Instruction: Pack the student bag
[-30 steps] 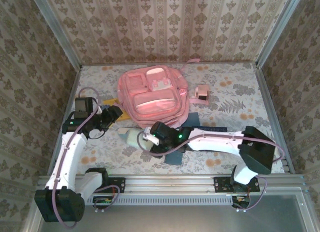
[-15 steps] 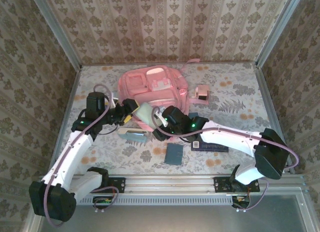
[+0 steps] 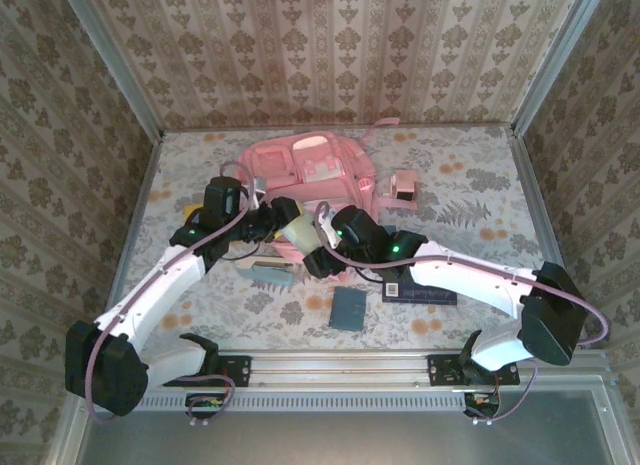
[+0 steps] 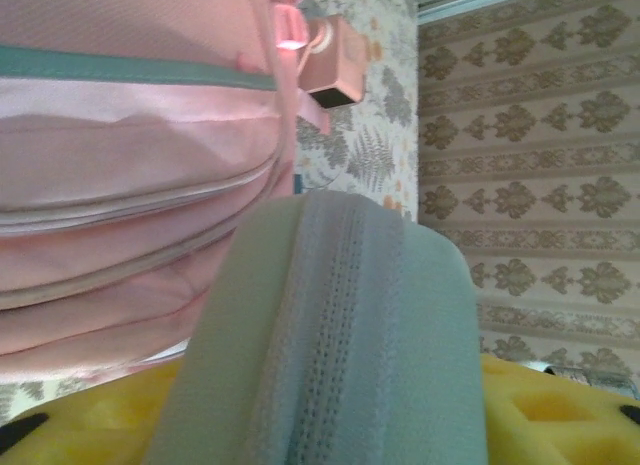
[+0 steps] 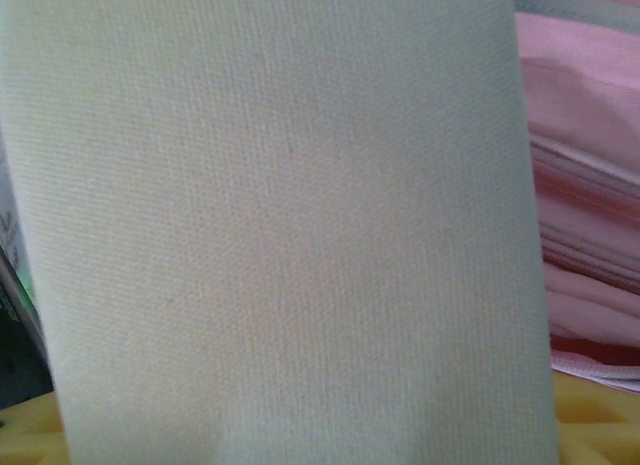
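Starting at the left: left gripper [image 3: 280,217] raised above the near edge of the bag [image 3: 310,170], right at one end of the pouch [image 3: 297,232]. From the left wrist, pouch [image 4: 330,355] standing end-on between yellow fingers [image 4: 560,410], stitched seam facing out, bag [image 4: 130,135] just behind. Clamped on it or merely bracketing it: cannot tell.

Centre: bag lying flat at the far middle of the table [image 3: 480,220], front pockets up, near edge toward the arms. Pouch clear of the table, at or just short of that near edge. Just right of it, right gripper [image 3: 308,249] closed on the pouch. From the right wrist, pouch [image 5: 280,225] pressed close to the lens, bag [image 5: 590,185] in zipped layers beside it.

Likely step in hand: left gripper taking the pouch from the right, then feeding it into the bag. To do it well:
- Find the open zip first; not plain from here.
- Use the right side to lift and hold the upper lip, not the pouch.
- Lead in with the narrow end, low and level, along the zip line.
- Keep the left grip firm until well inside.
- Then release and back out straight, without dragging soft fabric along.

Further right, probably for later: blue book [image 3: 350,308] and dark book [image 3: 420,290] near the front, pink box [image 3: 403,185] just beside the bag.
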Action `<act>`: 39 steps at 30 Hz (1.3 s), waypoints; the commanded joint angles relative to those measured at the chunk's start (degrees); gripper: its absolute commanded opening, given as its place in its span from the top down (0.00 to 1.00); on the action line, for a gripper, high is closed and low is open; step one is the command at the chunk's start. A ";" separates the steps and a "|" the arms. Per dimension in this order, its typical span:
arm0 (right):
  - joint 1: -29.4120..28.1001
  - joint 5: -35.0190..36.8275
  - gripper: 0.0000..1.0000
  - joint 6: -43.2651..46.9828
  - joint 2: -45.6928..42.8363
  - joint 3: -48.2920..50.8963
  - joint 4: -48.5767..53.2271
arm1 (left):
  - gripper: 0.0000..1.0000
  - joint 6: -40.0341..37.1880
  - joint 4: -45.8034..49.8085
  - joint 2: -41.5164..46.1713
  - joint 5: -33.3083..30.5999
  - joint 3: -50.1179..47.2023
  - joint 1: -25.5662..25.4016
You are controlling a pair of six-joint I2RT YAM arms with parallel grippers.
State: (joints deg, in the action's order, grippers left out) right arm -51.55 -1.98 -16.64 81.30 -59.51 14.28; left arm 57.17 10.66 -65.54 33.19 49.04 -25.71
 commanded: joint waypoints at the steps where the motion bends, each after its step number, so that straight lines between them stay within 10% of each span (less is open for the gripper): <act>1: 0.41 0.88 0.26 -1.13 -4.27 0.01 -1.62 | 0.53 1.02 -3.52 -0.13 -1.22 1.72 -0.04; 7: 0.98 7.45 0.02 -5.06 -6.38 -1.33 3.40 | 0.59 2.02 -5.37 0.12 -0.57 1.40 -0.04; 13: 4.23 7.85 0.00 -9.71 -15.73 6.52 -3.12 | 0.60 2.75 -5.80 0.93 -0.47 1.42 0.81; 24: 21.85 -31.78 0.00 -39.34 -18.07 17.58 -27.23 | 0.60 9.98 -17.82 1.33 2.91 -0.95 0.83; 39: 21.00 -34.93 0.03 -67.60 -6.77 25.65 -69.96 | 0.61 16.75 -27.22 0.61 3.28 -2.44 -1.87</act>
State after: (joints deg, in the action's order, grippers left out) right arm -29.71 -36.10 -77.73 74.02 -34.74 -42.68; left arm 72.07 -12.49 -65.52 35.33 47.22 -25.89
